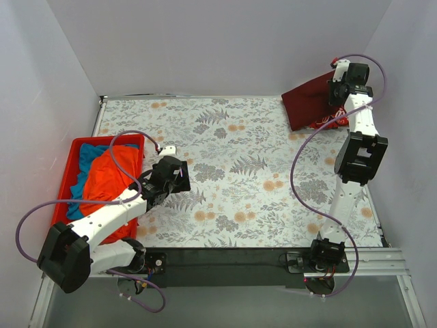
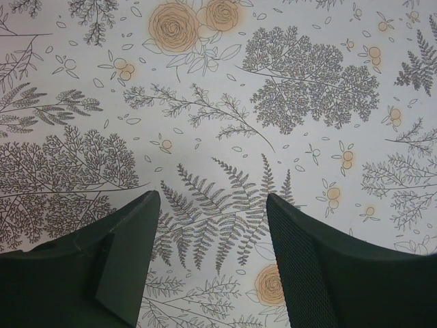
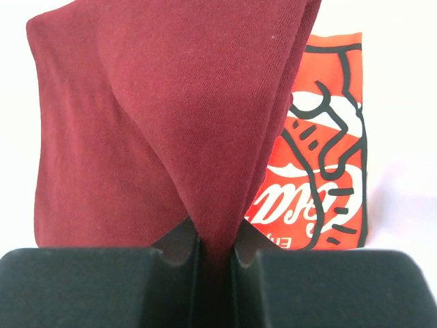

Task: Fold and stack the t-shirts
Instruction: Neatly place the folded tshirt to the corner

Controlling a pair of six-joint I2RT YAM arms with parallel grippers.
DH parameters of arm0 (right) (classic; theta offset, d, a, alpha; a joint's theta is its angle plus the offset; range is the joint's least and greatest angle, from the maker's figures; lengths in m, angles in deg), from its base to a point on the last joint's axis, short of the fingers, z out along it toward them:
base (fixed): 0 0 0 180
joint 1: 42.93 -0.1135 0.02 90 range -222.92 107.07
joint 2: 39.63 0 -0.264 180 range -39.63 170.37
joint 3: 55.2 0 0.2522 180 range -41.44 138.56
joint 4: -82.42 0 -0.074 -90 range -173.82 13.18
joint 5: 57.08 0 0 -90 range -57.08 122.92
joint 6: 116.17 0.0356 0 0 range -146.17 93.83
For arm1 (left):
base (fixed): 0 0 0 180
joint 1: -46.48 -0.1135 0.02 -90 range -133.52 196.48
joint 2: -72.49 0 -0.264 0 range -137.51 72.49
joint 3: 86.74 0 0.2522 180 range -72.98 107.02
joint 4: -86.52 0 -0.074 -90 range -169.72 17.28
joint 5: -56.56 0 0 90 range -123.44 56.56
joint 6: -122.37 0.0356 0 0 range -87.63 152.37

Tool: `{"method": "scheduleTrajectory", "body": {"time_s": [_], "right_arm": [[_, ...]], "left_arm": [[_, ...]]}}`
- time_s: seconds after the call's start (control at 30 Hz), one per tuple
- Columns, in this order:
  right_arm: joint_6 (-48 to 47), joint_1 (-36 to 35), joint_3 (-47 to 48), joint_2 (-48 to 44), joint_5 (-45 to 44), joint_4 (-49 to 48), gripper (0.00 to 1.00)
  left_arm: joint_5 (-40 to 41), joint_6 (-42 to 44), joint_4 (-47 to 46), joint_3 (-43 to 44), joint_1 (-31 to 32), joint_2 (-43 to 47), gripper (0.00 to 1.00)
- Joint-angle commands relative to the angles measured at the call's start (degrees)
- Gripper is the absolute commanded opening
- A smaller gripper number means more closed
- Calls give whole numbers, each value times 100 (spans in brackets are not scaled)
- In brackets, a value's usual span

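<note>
Fern-print table [image 1: 239,137], maroon t-shirt [image 3: 171,123] — right claw [image 3: 217,249] pinching

Floral table [image 1: 239,198], red bin [image 1: 102,139] left, red shirt [image 3: 334,61] far right

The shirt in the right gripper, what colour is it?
Dark maroon shirt, clearest in the right wrist view.

Bright, even light; soft shadows; right wrist backdrop overexposed.
</note>
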Motion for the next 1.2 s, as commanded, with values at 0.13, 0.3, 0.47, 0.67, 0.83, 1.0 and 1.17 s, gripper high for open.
{"method": "scheduleTrajectory", "body": {"time_s": [0.13, 0.3, 0.47, 0.67, 0.83, 1.0, 1.17], "right_arm": [[-196, 404, -20, -501, 377, -592, 1], [-170, 659, -232, -598, 694, -759, 1], [-135, 835, -250, -405, 940, -891, 1], [-249, 853, -285, -194, 888, -970, 1], [-170, 853, -311, -44, 537, -1084, 9], [145, 853, -644, -211, -315, -1436, 50], [357, 827, -1022, -685, -589, -1664, 94]], "left_arm": [[-24, 73, -71, -10, 4, 140, 62], [-50, 82, -71, -1, 4, 96, 62], [-50, 91, -71, 8, -5, 44, 62], [-77, 108, -80, 17, -4, -53, 62], [-86, 126, -89, 43, 4, -106, 62], [-121, 152, -80, 52, 4, -123, 61], [-138, 143, -80, 61, -4, -18, 61]]}}
